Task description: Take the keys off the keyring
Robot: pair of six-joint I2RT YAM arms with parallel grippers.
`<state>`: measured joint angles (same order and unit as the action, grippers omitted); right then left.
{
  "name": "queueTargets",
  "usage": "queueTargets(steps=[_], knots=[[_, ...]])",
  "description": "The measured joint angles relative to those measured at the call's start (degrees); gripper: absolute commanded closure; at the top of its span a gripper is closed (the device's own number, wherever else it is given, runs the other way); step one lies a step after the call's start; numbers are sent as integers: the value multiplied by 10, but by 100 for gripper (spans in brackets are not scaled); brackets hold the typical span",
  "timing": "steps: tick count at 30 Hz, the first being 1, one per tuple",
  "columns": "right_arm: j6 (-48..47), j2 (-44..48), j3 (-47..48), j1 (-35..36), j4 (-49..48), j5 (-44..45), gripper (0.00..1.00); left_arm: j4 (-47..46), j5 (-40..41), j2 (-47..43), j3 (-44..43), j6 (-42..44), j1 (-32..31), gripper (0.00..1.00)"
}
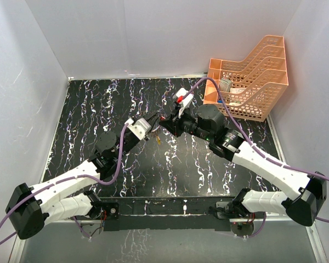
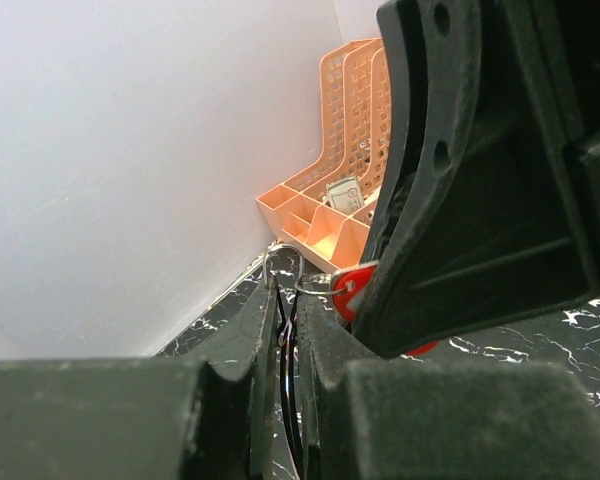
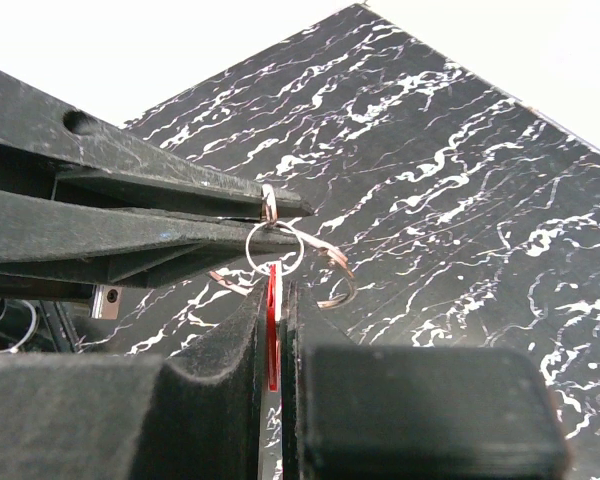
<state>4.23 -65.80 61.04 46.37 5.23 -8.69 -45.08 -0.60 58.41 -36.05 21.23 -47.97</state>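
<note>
- Because a key must be slid off along the wire, the two arms meet above the table (image 1: 98, 109) and share the work: one anchors, the other pulls.
- The left gripper (image 2: 288, 320) has its fingers pressed nearly together on the keyring (image 3: 249, 246), pinching a small loop at its top, so the ring hangs free and cannot swing away.
- The right gripper (image 3: 273, 300) is clamped tight on the red-headed key (image 3: 272, 340), head flat between the pads (a broad face gives the surest hold), just below the ring.
- The ring is in the air between the two fingertips, well apart from the orange tray (image 1: 263, 71).
- A small pale bit (image 1: 158, 139) dangles beneath; I judge it to be the cream-headed key, though it is too small to be sure.
- Neither key looks free of the wire yet.
</note>
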Motion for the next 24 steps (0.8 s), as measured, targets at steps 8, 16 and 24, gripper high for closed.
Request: queueTargets(steps=[8, 16, 24], knots=[[-25, 27, 5, 2, 25, 37, 100, 10, -8, 8, 0, 5, -5, 100], [-64, 14, 54, 5, 85, 47, 100, 21, -32, 8, -4, 6, -5, 100], [-107, -17, 128, 9, 170, 59, 100, 37, -66, 8, -17, 13, -4, 100]])
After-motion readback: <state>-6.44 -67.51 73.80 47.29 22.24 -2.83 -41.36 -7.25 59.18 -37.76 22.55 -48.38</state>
